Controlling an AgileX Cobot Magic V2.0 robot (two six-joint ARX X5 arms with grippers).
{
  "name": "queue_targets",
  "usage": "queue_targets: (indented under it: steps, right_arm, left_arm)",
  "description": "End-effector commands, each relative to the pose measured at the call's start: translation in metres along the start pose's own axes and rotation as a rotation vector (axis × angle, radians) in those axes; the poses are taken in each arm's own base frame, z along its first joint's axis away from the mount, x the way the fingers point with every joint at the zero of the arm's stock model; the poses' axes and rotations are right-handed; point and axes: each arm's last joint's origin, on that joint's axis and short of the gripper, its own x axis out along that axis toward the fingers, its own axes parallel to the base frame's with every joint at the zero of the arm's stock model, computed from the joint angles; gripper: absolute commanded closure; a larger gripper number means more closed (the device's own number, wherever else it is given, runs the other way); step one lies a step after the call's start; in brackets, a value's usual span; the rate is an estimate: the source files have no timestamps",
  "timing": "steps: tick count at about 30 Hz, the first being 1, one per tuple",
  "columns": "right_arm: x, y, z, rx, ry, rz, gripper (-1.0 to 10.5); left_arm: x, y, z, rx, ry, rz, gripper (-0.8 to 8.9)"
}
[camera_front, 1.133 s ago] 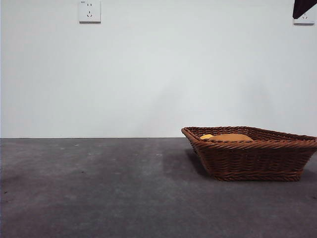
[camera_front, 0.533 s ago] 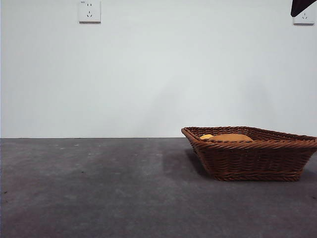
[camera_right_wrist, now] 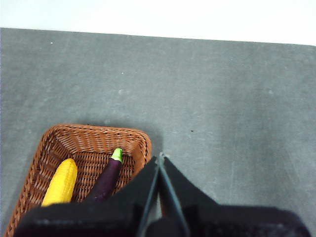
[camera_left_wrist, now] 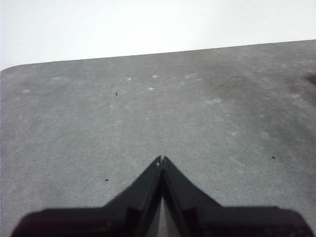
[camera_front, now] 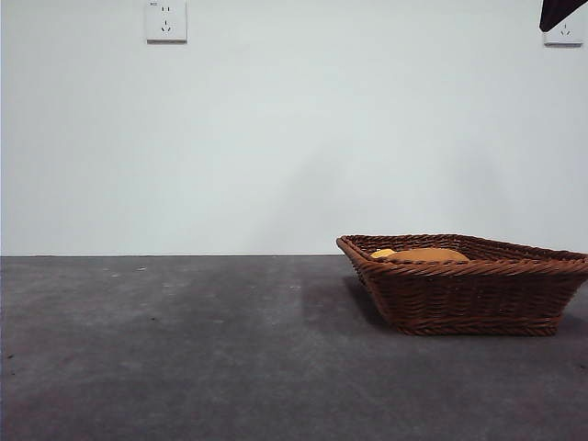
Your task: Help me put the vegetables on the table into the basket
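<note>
Front view: the basket (camera_front: 473, 283) stands on the worktop (camera_front: 184, 349) toward one side. Above its braided rim only a low orange-yellow mound (camera_front: 421, 254) shows; it is most likely the produce lying inside, but which item it is cannot be told from here. No vegetable is visible on the open worktop. A dark arm tip (camera_front: 560, 11) occupies a top corner, high and well apart from the basket, a waiting posture.

Left wrist view: the left end effector (camera_left_wrist: 161, 160) is closed, jaw tips meeting, and holds nothing. It points over bare worktop (camera_left_wrist: 148, 113). No vegetable or basket lies in its view, so this arm appears parked.

Right wrist view: the right end effector (camera_right_wrist: 160, 159) is also closed and empty, raised above the basket (camera_right_wrist: 89, 143), just beside the basket's far right corner. Inside lie the corn cob (camera_right_wrist: 60, 181) and the eggplant (camera_right_wrist: 106, 177), side by side, long axes roughly parallel and running lengthwise along the basket floor. The eggplant's green stem end points toward the far basket wall. Lying flat on the wicker floor, both rest stably below the rim. The potato is not visible here; the arm body may hide it. Judged from this layout, the task looks complete or nearly so.
</note>
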Motion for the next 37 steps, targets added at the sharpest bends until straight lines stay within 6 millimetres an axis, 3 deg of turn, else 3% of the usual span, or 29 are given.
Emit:
queue_targets:
  steps: [1, 8, 10, 12, 16, 18, 21, 28, 32, 37]
  right_arm:
    - [0.004, 0.000, -0.001, 0.010, 0.006, 0.000, 9.5]
    - [0.007, 0.000, -0.001, 0.011, 0.009, 0.005, 9.5]
    - [0.003, -0.008, -0.002, 0.024, 0.010, -0.033, 9.5]
    - [-0.015, -0.012, 0.000, 0.032, -0.030, -0.076, 9.5]
    - [-0.084, -0.008, -0.002, 0.027, -0.195, -0.091, 9.5]
    - [-0.116, -0.005, -0.013, 0.027, -0.261, -0.104, 9.5]
    - [-0.145, 0.000, -0.051, 0.023, -0.407, -0.112, 9.5]
    - [-0.145, 0.008, -0.150, 0.024, -0.608, -0.145, 9.5]
    - [-0.122, 0.009, -0.207, 0.053, -0.627, -0.238, 9.5]
    - [-0.076, 0.011, -0.264, 0.090, -0.621, -0.178, 9.5]
  left_arm:
    - [0.001, 0.000, -0.003, -0.006, 0.001, -0.002, 8.17]
    - [0.002, 0.000, -0.003, -0.007, 0.012, -0.002, 8.17]
    - [0.002, 0.000, -0.004, -0.007, 0.016, -0.003, 8.17]
    - [0.002, 0.000, -0.004, -0.007, 0.018, -0.003, 8.17]
    - [0.002, 0.000, -0.004, -0.007, 0.019, -0.003, 8.17]
    - [0.002, 0.000, -0.004, -0.007, 0.019, -0.003, 8.17]
    - [0.002, 0.000, -0.004, -0.007, 0.019, -0.003, 8.17]
    - [0.002, 0.000, -0.004, -0.007, 0.019, -0.003, 8.17]
    - [0.002, 0.000, -0.004, -0.007, 0.020, -0.003, 8.17]
    - [0.002, 0.000, -0.004, -0.008, 0.023, -0.003, 8.17]
